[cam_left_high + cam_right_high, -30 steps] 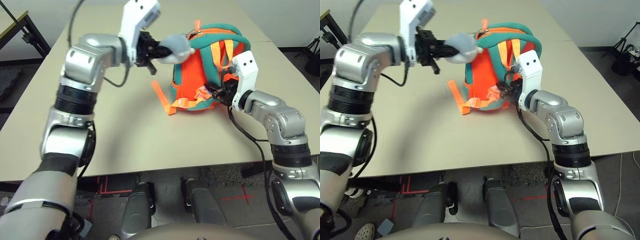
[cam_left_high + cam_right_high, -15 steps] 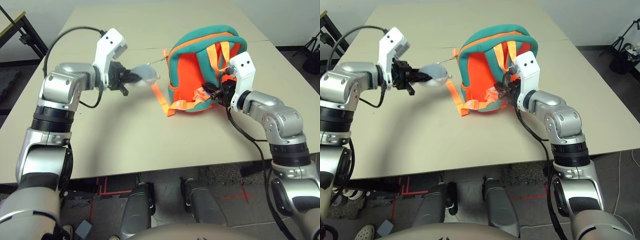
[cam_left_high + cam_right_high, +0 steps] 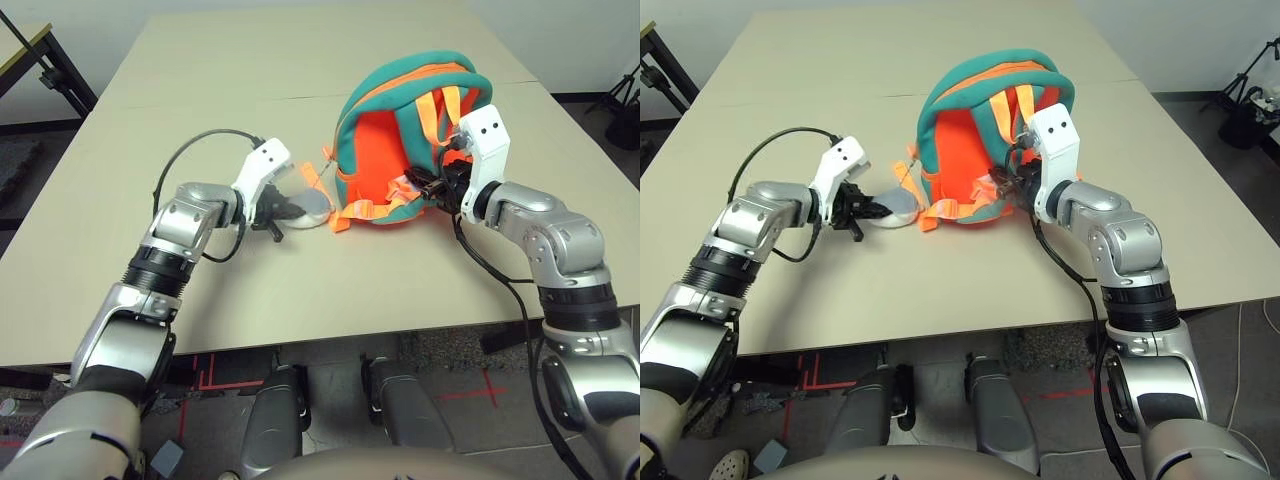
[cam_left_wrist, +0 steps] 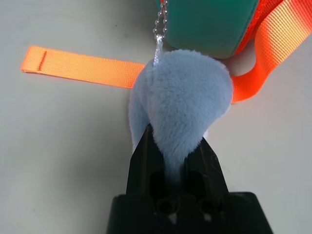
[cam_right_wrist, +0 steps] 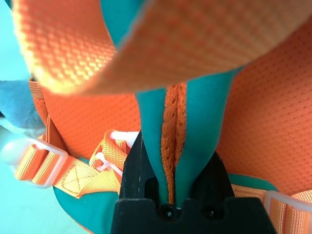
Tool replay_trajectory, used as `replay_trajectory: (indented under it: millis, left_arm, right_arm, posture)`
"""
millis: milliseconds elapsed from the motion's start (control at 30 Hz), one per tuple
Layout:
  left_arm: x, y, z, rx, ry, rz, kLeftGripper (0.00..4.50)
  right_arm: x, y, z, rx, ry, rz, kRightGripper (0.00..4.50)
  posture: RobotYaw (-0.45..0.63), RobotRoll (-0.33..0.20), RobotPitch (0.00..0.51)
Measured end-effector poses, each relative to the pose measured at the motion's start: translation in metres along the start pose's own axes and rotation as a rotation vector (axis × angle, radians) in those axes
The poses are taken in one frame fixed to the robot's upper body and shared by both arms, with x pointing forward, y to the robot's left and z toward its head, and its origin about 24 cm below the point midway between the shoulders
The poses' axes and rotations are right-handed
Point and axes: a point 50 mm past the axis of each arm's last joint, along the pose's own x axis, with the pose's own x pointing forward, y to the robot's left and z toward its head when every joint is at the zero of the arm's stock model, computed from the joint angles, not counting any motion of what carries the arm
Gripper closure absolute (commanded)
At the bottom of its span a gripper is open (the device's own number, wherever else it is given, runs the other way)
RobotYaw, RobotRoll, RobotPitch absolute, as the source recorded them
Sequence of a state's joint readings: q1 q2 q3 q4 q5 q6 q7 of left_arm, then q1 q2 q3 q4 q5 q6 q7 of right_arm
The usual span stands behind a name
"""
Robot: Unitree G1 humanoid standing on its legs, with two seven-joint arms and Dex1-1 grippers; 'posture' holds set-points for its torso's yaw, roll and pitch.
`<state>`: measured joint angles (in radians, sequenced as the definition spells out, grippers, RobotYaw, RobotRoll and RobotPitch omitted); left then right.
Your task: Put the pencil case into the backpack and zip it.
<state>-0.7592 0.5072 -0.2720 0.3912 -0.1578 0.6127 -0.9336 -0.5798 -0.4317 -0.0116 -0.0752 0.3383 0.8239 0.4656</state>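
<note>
The left claw (image 4: 168,146) is clamped on the grey plush shark charm (image 4: 183,105), which lies on the worktop (image 3: 200,90) just beside the backpack (image 3: 400,150); a thin bead chain (image 4: 160,22) runs from the charm up to the teal edge. The right claw (image 5: 170,168) is pinched on a teal and orange seam of the backpack, on the strap side, with the white buckles (image 5: 31,156) close by. The pencil case shows in none of the views; it may be inside the backpack, but that cannot be told, nor can I see whether the zip is fully closed. The likeliest trouble, as I judge it, comes from pulling on the soft charm: the plush can squeeze out from between the fingers, or the chain can go tight at an angle and drag or tip the whole backpack rather than move the zip, since the right claw holds only a fold of fabric. A hard tug might also strain the chain. The loose orange strap (image 4: 80,68) lies on the worktop right by the charm, and another strap loops beside it; either could snag under the left claw. The rest of the worktop near the arms carries nothing that shows.
</note>
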Motion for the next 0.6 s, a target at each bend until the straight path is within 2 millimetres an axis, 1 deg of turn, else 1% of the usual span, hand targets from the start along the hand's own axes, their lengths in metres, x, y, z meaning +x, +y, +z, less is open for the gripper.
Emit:
replay_trajectory:
  millis: [100, 267, 367, 433, 500, 533, 600]
  left_arm:
    - [0.005, -0.001, 0.000, 0.019, 0.003, -0.002, 4.32]
    - [0.008, 0.000, 0.000, 0.050, 0.017, 0.000, 4.32]
    - [0.012, 0.000, 0.000, 0.036, 0.008, 0.010, 4.32]
    - [0.013, 0.001, 0.000, 0.014, -0.007, 0.023, 3.59]
    - [0.014, 0.003, 0.003, -0.002, -0.029, 0.040, 2.99]
    - [0.015, 0.004, 0.005, -0.027, -0.059, 0.051, 2.53]
    - [0.014, 0.008, 0.011, -0.081, -0.118, 0.071, 1.79]
  right_arm:
    - [0.000, -0.001, -0.001, -0.003, 0.005, -0.007, 4.07]
    - [0.000, -0.001, -0.001, -0.003, 0.006, -0.008, 4.07]
    - [0.000, -0.001, -0.001, -0.003, 0.008, -0.009, 4.07]
    - [0.000, -0.001, -0.001, -0.003, 0.009, -0.010, 4.07]
    - [0.000, -0.001, -0.001, -0.003, 0.009, -0.010, 4.07]
    - [0.000, -0.001, -0.001, -0.003, 0.009, -0.010, 4.07]
    - [0.001, -0.001, -0.001, -0.002, 0.006, -0.008, 4.07]
  posture:
    - [-0.13, 0.000, 0.146]
    - [-0.13, 0.000, 0.140]
    - [-0.13, 0.000, 0.143]
    - [-0.13, 0.000, 0.144]
    - [-0.13, 0.000, 0.147]
    - [-0.13, 0.000, 0.147]
    - [-0.13, 0.000, 0.150]
